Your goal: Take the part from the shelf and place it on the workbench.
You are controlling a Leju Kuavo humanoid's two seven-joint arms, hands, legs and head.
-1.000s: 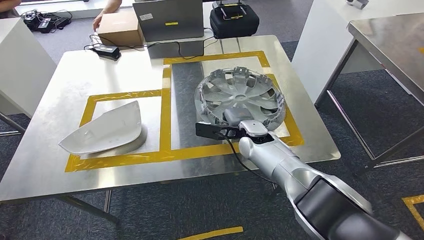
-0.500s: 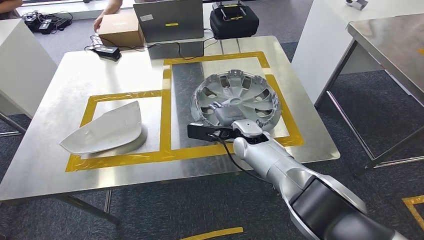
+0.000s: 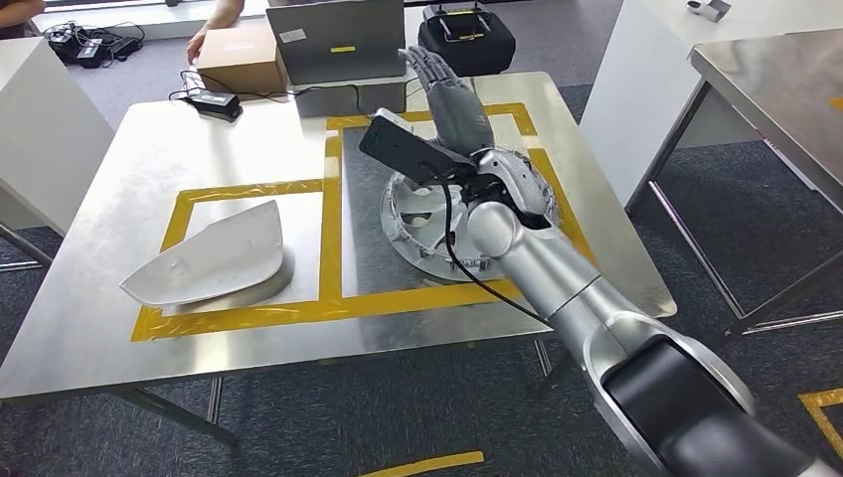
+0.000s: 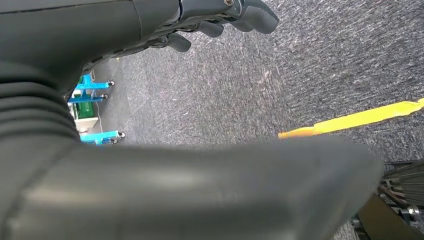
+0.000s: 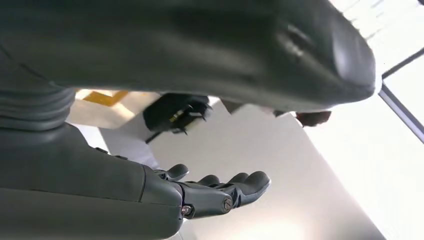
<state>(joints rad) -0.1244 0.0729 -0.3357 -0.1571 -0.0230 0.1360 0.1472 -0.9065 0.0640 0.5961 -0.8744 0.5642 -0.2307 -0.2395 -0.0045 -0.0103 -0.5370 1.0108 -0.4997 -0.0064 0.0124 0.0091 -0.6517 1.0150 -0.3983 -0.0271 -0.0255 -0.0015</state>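
Observation:
The silver hubcap [image 3: 416,217] lies flat on the steel workbench [image 3: 249,149], inside the right yellow-taped square. My right hand [image 3: 452,99] hangs above the hubcap's far side, fingers stretched out and apart, holding nothing; my forearm crosses over the hubcap and hides its middle. In the right wrist view the right hand's fingers [image 5: 220,192] are extended with an empty gap to the thumb. In the left wrist view my left hand [image 4: 220,17] hangs over grey carpet, empty, fingers loosely apart from the thumb.
A white mirror housing [image 3: 204,258] lies in the left taped square. At the bench's far edge stand a cardboard box [image 3: 239,55], a grey case [image 3: 333,40], a black bag [image 3: 465,40] and a power adapter [image 3: 209,99]. A person's hand [image 3: 197,42] rests by the box. Another steel table [image 3: 775,89] stands to the right.
My right hand has let go of the hubcap's near rim and risen up and forward above it. The hubcap, tilted before, now lies flat in the square.

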